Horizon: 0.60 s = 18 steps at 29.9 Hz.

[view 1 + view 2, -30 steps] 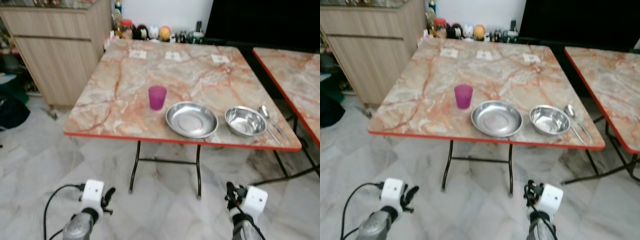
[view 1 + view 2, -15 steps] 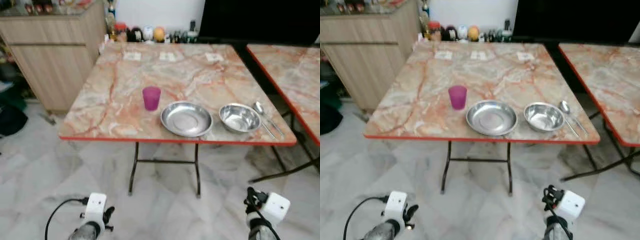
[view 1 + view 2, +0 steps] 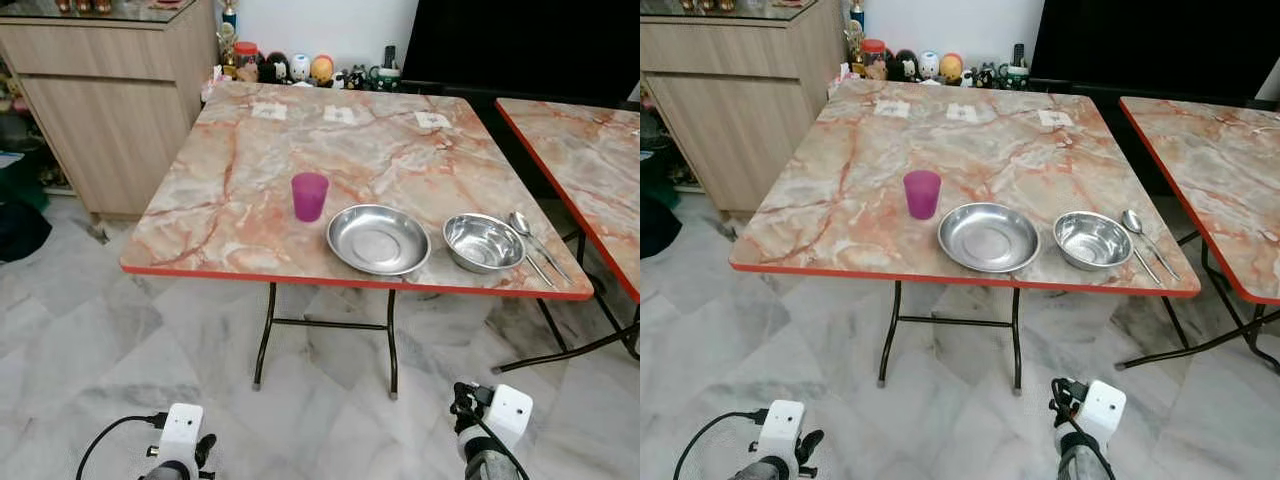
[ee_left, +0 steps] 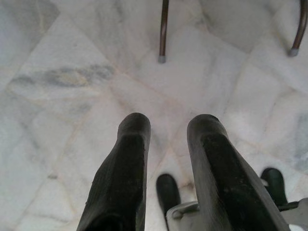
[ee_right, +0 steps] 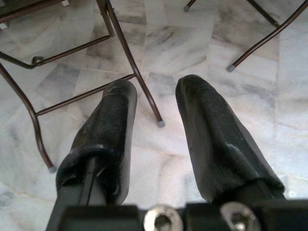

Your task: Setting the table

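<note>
The robot had stepped back a little; the setting looked done. Cup (image 3: 309, 195), plate (image 3: 378, 239), bowl (image 3: 483, 242) and spoon (image 3: 527, 236) sat on the worktop (image 3: 250, 170), well beyond both grippers' parted, empty fingers (image 4: 126, 168).

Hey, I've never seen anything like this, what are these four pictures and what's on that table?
A humanoid robot took them. Two come from its head cameras, looking down at a marble-patterned table. On it stand a purple cup, a steel plate, a steel bowl and a spoon beside the bowl. The other two come from wrist cameras pointing at the floor tiles. The left gripper and right gripper hang low with jaws apart, holding nothing.
</note>
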Tool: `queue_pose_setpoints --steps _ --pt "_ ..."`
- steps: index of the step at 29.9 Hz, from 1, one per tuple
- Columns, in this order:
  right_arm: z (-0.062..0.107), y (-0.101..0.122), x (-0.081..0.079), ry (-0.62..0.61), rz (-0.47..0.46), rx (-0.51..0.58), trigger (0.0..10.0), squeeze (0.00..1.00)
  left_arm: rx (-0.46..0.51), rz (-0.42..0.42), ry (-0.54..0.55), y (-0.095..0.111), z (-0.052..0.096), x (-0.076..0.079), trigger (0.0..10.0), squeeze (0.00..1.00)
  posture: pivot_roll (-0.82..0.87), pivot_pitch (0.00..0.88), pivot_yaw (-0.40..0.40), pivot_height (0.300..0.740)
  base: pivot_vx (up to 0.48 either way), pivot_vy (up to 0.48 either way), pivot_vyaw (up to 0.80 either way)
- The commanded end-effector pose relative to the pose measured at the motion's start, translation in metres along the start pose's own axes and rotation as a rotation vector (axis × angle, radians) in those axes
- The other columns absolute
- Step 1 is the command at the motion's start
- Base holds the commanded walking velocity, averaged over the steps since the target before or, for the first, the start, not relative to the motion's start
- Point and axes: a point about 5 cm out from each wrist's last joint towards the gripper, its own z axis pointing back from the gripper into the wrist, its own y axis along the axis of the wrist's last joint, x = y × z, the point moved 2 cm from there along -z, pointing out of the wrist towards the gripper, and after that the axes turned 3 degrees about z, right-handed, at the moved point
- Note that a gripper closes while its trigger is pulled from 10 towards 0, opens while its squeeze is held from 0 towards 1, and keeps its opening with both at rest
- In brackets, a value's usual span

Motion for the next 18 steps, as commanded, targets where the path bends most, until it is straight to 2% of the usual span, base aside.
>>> queue_pose_setpoints --steps 1,6,14,18 --pt "0.0014 -0.0019 0.0008 -0.005 0.003 0.004 10.0 0.0 -0.029 0.001 -0.001 -0.0048 0.0007 -0.0011 10.0 0.0 0.07 0.0 -0.052 0.74 0.0 0.0 0.0" --pt "0.0029 -0.0011 0.0007 0.001 0.025 0.025 10.0 0.0 -0.051 -0.023 -0.013 -0.0073 0.0009 -0.0008 10.0 0.0 0.07 0.0 -0.036 0.74 0.0 0.0 0.0" --pt "0.0031 -0.0019 0.0027 0.02 0.049 0.025 10.0 0.0 -0.032 -0.001 -0.02 0.0001 -0.0022 0.0026 10.0 0.0 0.07 0.0 -0.046 0.74 0.0 0.0 0.0" --pt "0.0025 -0.0002 0.0018 0.032 0.068 0.035 10.0 0.0 -0.034 0.003 -0.016 -0.0002 -0.0022 0.0023 10.0 0.0 0.08 0.0 -0.049 0.74 0.0 0.0 0.7"
